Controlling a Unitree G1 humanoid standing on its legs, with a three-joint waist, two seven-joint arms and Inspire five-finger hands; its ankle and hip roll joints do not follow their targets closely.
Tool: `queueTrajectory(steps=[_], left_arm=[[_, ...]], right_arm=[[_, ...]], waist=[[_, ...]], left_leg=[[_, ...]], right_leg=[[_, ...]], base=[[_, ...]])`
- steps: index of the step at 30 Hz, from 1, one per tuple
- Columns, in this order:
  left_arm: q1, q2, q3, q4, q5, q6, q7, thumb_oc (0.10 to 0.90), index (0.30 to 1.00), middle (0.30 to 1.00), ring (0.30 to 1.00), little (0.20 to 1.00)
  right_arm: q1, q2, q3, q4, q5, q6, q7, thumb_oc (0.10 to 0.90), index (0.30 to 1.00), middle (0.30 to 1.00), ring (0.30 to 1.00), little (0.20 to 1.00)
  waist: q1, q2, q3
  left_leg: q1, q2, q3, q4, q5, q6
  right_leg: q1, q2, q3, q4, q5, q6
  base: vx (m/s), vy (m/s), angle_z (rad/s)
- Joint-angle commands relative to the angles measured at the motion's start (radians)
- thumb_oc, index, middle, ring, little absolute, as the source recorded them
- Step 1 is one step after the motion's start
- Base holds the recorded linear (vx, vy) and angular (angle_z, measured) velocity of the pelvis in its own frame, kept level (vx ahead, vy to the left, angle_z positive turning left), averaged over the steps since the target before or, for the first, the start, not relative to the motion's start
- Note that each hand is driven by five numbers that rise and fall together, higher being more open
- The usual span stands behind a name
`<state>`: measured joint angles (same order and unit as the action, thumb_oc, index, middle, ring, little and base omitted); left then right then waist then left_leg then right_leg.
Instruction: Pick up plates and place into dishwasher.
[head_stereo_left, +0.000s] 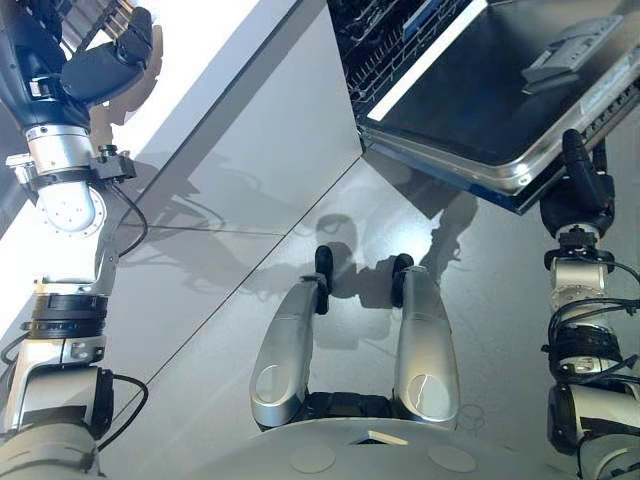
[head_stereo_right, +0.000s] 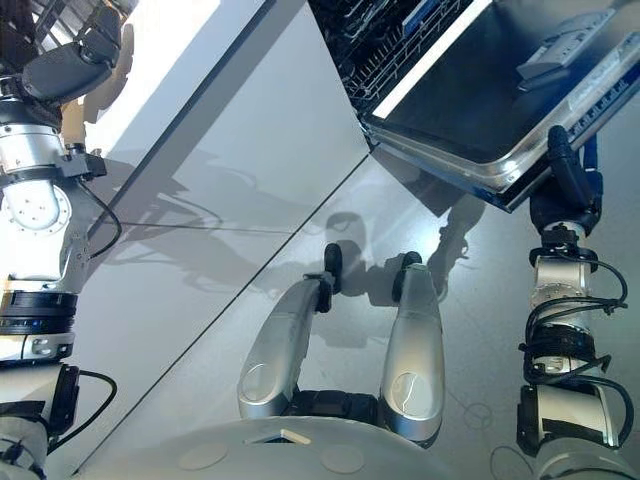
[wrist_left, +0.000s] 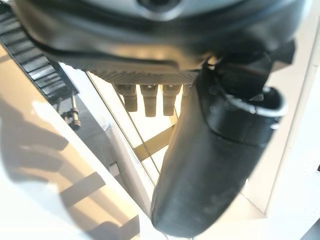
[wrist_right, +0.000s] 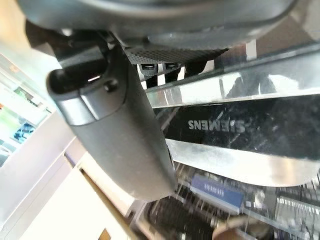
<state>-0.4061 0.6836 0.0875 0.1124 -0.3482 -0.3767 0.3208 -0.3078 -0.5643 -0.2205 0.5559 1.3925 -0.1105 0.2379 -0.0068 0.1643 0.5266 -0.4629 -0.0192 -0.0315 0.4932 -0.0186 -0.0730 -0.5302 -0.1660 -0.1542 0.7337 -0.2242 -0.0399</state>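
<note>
- In the left eye view, your left hand (head_stereo_left: 108, 62) is raised at the upper left over the white worktop (head_stereo_left: 215, 40), its fingers bent loosely with nothing in them.
- Your right hand (head_stereo_left: 582, 180) is up at the right, just under the edge of the open dishwasher door (head_stereo_left: 480, 90); you cannot tell from here how its fingers stand.
- The grey floor (head_stereo_left: 300, 170) runs across the middle of the view.
- In the right eye view, the dark wire rack (head_stereo_right: 370, 45) sits inside the dishwasher behind the lowered door; what it holds is too dark to make out, and no plate can be made out.
- In the left wrist view, your left hand's thumb (wrist_left: 210, 165) stands out wide and its fingers are short stubs beside it, empty.
- In the right wrist view, your right hand's thumb (wrist_right: 120, 130) lies across the door's shiny edge, with the fingers mostly hidden.
</note>
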Motion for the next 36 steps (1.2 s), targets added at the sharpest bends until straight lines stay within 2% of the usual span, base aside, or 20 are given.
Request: queueTrajectory(steps=[1,7,12,23,29,31,33,36], left_arm=[[0.005,0.033,0.056,-0.033,0.010,-0.080,0.008,0.800,0.900,0.900,0.900,0.900],[0.023,0.037,0.058,-0.002,-0.021,-0.100,-0.033,0.800,0.900,0.900,0.900,0.900],[0.056,0.033,0.072,-0.017,-0.039,-0.094,-0.072,0.800,0.900,0.900,0.900,0.900],[0.155,0.010,0.087,-0.028,-0.044,-0.095,-0.136,0.800,0.900,0.900,0.900,0.900],[0.252,-0.033,0.115,-0.061,-0.032,-0.131,-0.155,0.800,0.900,0.900,0.900,0.900],[0.292,-0.057,0.127,-0.077,-0.016,-0.150,-0.158,0.800,0.900,0.900,0.900,0.900],[0.345,-0.096,0.139,-0.109,0.003,-0.165,-0.165,0.800,0.900,0.900,0.900,0.900],[0.388,-0.136,0.162,-0.130,0.017,-0.171,-0.191,0.800,0.900,0.900,0.900,0.900]], right_arm=[[-0.252,0.133,0.291,-0.511,-0.150,0.154,0.319,0.800,0.900,0.900,0.900,0.900],[-0.283,0.187,0.337,-0.633,-0.239,0.172,0.220,0.800,0.900,0.900,0.900,0.900],[-0.233,0.213,0.320,-0.634,-0.244,0.184,0.204,0.800,0.900,0.900,0.900,0.900],[-0.099,0.254,0.276,-0.606,-0.279,0.145,0.161,0.800,0.900,0.900,0.900,0.900],[0.062,0.274,0.219,-0.565,-0.378,0.053,0.090,0.800,0.900,0.900,0.900,0.900],[0.137,0.277,0.198,-0.538,-0.445,-0.009,0.085,0.800,0.900,0.900,0.900,0.900],[0.216,0.279,0.183,-0.500,-0.584,-0.065,0.071,0.800,0.900,0.900,0.900,0.900],[0.310,0.293,0.170,-0.402,-0.723,-0.092,0.070,0.800,0.900,0.900,0.900,0.900]], waist=[[0.048,-0.072,-0.044],[0.060,-0.072,-0.074],[0.068,-0.080,-0.103],[0.071,-0.109,-0.179],[0.064,-0.124,-0.239],[0.059,-0.128,-0.259],[0.049,-0.133,-0.289],[0.029,-0.144,-0.322]], left_leg=[[0.042,-0.091,0.067,0.073,-0.124,0.102],[0.113,-0.102,0.065,0.011,-0.113,0.114],[0.177,-0.104,0.062,-0.042,-0.102,0.126],[0.320,-0.101,0.063,-0.140,-0.102,0.141],[0.395,-0.094,0.064,-0.239,-0.084,0.141],[0.415,-0.089,0.069,-0.273,-0.078,0.139],[0.446,-0.082,0.073,-0.323,-0.066,0.135],[0.481,-0.070,0.080,-0.384,-0.051,0.124]], right_leg=[[0.073,0.068,0.023,-0.048,0.018,0.015],[0.142,0.063,0.038,-0.128,0.049,0.028],[0.209,0.052,0.034,-0.199,0.080,0.038],[0.351,0.044,0.030,-0.348,0.131,0.080],[0.418,0.052,0.028,-0.459,0.163,0.108],[0.438,0.058,0.028,-0.491,0.167,0.113],[0.469,0.067,0.028,-0.535,0.174,0.117],[0.503,0.079,0.030,-0.582,0.180,0.120]], base=[[0.06,0.135,-0.17],[0.05,0.123,-0.16],[0.08,0.073,0.11],[0.09,0.028,0.31],[0.02,0.001,0.01],[0.00,0.000,0.00],[-0.02,0.000,0.01],[-0.06,-0.026,-0.04]])
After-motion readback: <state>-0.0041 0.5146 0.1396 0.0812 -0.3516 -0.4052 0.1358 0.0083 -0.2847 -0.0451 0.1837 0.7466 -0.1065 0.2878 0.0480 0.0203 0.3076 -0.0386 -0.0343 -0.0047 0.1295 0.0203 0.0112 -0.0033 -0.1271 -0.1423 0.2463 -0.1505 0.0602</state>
